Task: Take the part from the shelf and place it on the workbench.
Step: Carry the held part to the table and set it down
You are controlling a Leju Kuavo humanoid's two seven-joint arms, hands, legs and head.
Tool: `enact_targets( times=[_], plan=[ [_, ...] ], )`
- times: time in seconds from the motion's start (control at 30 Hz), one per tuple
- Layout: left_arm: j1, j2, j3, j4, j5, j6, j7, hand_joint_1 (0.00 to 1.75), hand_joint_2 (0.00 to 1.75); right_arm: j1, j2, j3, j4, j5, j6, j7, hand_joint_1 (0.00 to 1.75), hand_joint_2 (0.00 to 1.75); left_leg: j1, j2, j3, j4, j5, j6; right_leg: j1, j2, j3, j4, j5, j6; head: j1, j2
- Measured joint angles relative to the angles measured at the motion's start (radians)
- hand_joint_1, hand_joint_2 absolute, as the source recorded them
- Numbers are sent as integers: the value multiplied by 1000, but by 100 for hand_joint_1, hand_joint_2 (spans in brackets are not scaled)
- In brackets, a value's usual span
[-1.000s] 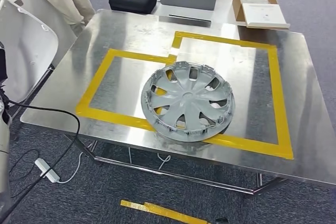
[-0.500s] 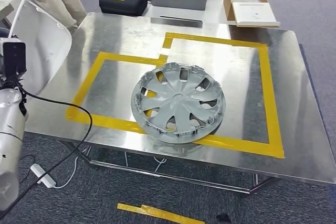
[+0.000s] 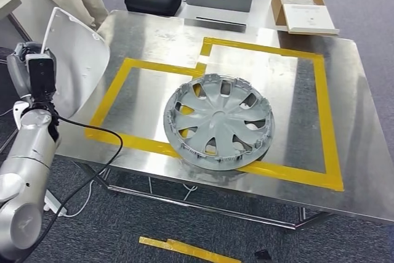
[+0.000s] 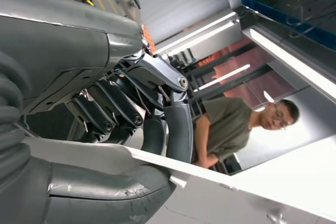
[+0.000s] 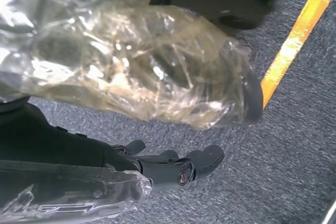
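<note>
Left hand grips the edge of a white curved panel, thumb on one face and dark fingers on the other; in the head view the hand is in plain sight and the panel overhangs the tabletop's left edge. Right hand hangs over grey carpet, fingers extended, holding nothing. A grey spoked hubcap lies flat on the steel tabletop across yellow tape.
</note>
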Motion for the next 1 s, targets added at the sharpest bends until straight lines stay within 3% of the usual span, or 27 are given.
enact_targets(
  times=[0.07, 0.2, 0.27, 0.33, 0.4, 0.5, 0.53, 0.57, 0.7, 0.73, 0.83, 0.87, 0.9, 0.93, 1.0],
  plan=[
    [-1, -7, 0, 2, 0, 0, -1, 175, 175, -1, -1, 1, 0, 0, 0, 0, 0, 0, -4, 1, -1, 0, -2, -9, 2, 1, 36, -69, 16, -8, -1, 0],
    [-2, -12, 0, 6, 0, 0, -1, 175, 175, 1, -2, 1, 0, 0, 0, 1, 0, 0, -1, 2, -4, 14, -16, -29, 2, 3, 46, -78, 15, -29, -3, 0],
    [-4, -12, 0, 8, 1, 0, -1, 175, 175, 0, -2, 1, 0, 0, 0, 1, 0, 0, -1, 3, -41, 93, -63, -34, 0, 3, 51, -84, 16, -38, -6, 0],
    [-3, -13, 0, 13, 8, -2, 1, 175, 175, 0, -3, 1, 0, 0, 0, 1, 0, 0, -1, 3, -101, 214, -112, -36, 2, 3, 53, -83, 13, -43, -6, 0],
    [4, -17, 1, 18, 21, -7, 7, 175, 175, 1, -3, 1, 0, 0, 0, 3, 0, 0, -2, 3, -125, 254, -103, -32, 4, 3, 57, -83, 11, -46, -6, 0],
    [7, -27, 2, 20, 51, -21, 16, 175, 175, 1, -3, 1, 0, -2, 0, 3, 0, 0, -6, 3, -60, 103, 0, -18, 9, 5, 64, -80, 3, -44, -6, 0],
    [7, -31, 4, 20, 63, -27, 18, 175, 175, 0, -2, 1, 1, -2, 0, 2, 0, 0, -9, 3, -38, 53, 17, -13, 10, 5, 63, -78, 1, -41, -6, 0],
    [7, -33, 7, 20, 73, -33, 19, 175, 175, 0, -2, 1, 1, -3, 0, 1, 0, 0, -12, 3, -25, 24, 20, -9, 11, 5, 61, -76, 0, -38, -6, 0],
    [11, -43, 13, 20, 88, -45, 21, 175, 175, 1, -2, 1, 2, -4, -2, 0, 0, 0, -7, 2, -14, -3, 12, 1, 13, 4, 46, -61, -14, -21, -5, 0],
    [11, -45, 14, 20, 89, -46, 21, 175, 175, 1, -2, 2, 2, -4, -2, 0, 0, 0, -4, 3, -11, -7, 13, 5, 12, 4, 30, -29, -33, -15, -3, 0],
    [16, -50, 15, 20, 91, -49, 20, 175, 175, 1, -2, 2, 3, -5, -2, -1, 0, 0, -2, 3, -8, -9, 11, 12, 5, 2, -61, 156, -113, -2, 1, 0],
    [20, -51, 16, 20, 95, -50, 21, 175, 175, 2, -2, 2, 4, -5, -2, 0, 0, 0, -2, 3, -7, -9, 10, 13, 3, 1, -87, 200, -121, 0, 1, 0],
    [23, -52, 16, 20, 99, -51, 21, 175, 175, 2, -2, 2, 4, -5, -2, 0, 0, 0, -2, 2, -6, -8, 7, 12, 1, 1, -98, 206, -108, 2, 2, 0],
    [26, -52, 16, 20, 104, -52, 21, 175, 175, 2, -2, 2, 4, -6, -2, 0, 0, 0, -2, 1, -3, -8, 4, 11, -1, 0, -90, 173, -75, 4, 2, 0],
    [29, -52, 16, 20, 113, -52, 21, 175, 175, 2, -3, 2, 4, -7, -4, 0, 0, 0, -2, -1, 5, -7, -5, 4, -4, -1, -34, 38, 6, 4, 2, 0]
  ],
)
